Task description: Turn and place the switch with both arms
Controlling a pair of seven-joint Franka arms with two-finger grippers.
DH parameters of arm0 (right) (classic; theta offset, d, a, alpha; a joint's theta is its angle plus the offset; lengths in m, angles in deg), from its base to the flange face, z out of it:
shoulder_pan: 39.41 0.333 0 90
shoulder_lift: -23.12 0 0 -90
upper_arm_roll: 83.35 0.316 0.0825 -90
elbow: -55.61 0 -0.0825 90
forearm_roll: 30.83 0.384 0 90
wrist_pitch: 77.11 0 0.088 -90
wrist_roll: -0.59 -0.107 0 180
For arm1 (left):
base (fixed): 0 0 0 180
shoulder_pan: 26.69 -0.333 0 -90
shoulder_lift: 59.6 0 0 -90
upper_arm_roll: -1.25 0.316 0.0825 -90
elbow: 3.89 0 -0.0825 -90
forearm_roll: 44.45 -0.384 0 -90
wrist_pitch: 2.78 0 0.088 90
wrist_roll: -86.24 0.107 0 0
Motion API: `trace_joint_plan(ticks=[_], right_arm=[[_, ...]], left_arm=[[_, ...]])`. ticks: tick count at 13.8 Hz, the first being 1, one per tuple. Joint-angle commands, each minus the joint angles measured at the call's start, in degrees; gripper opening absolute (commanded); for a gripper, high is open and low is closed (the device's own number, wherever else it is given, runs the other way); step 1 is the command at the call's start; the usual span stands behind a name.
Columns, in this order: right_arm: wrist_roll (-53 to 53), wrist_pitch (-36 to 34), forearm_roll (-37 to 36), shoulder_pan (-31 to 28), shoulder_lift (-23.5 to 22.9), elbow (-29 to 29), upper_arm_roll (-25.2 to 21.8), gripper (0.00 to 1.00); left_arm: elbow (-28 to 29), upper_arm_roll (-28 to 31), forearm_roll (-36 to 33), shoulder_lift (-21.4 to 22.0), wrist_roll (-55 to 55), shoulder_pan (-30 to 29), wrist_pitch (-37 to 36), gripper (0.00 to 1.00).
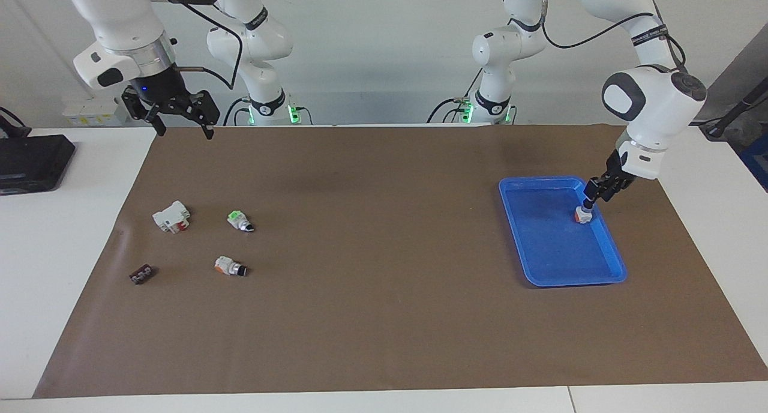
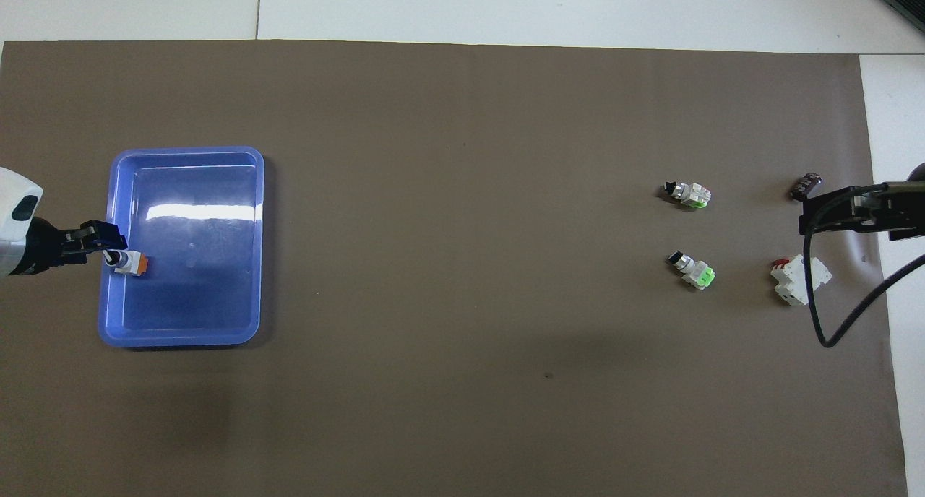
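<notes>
The switch [image 1: 581, 215], white with an orange block, is over the blue tray [image 1: 609, 276] by the wall at the left arm's end. In the overhead view its black knob shows between the opening fingers [image 2: 130, 263]. My left gripper [image 1: 592, 198] is opening around the knob end, over the tray's rim [image 2: 107, 240]. My right gripper [image 1: 182, 129] is open and empty, high over the mat's edge at the right arm's end, and it shows at the edge of the overhead view [image 2: 831, 209].
On the mat at the right arm's end lie a second orange-ended switch [image 1: 230, 266], a green-ended switch [image 1: 241, 221], a white block with a red part [image 1: 172, 216] and a small dark part [image 1: 141, 274]. A black box [image 1: 30, 161] sits on the white table.
</notes>
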Motion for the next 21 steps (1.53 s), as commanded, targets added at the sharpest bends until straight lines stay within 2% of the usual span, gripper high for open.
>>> trace_joint_plan(ticks=[1, 3, 5, 9, 13, 15, 17, 21], right_arm=[[1.1, -0.9, 0.4, 0.7, 0.2, -0.3, -0.4, 1.0], [1.0, -0.8, 0.4, 0.9, 0.2, -0.4, -0.3, 1.0], [1.0, -1.9, 0.4, 0.8, 0.2, -0.6, -0.2, 1.0], [1.0, -5.4, 2.6, 0.1, 0.1, -1.2, -0.6, 1.0], [1.5, -5.9, 2.8, 0.1, 0.6, -1.2, -0.9, 1.0], [1.4, -6.0, 2.8, 0.2, 1.0, -0.8, -0.8, 1.0], [1.2, -6.0, 2.8, 0.2, 1.5, -0.5, -0.8, 1.0], [0.9, -5.6, 2.8, 0.3, 1.5, -0.5, -0.7, 1.0]], left_arm=[[-10.4, 0.2, -1.1, -3.5, 0.2, 2.3, -8.5, 0.77], [-17.7, 0.0, -6.1, -6.4, 0.3, 5.2, -14.0, 0.79], [-21.6, -0.1, -9.9, -7.7, 0.4, 10.1, -17.1, 0.79], [-31.2, -0.3, -8.2, -10.7, 0.2, 15.8, -25.4, 0.78], [-42.1, -0.4, -5.5, -11.4, 0.2, 16.2, -37.7, 0.77], [-43.6, 0.1, -5.6, -10.8, 0.4, 16.1, -40.7, 0.8], [-42.5, -0.1, -6.1, -6.5, 2.7, 15.6, -39.3, 1.0], [-41.4, 0.2, -5.6, -3.2, 2.9, 15.7, -40.3, 1.0]])
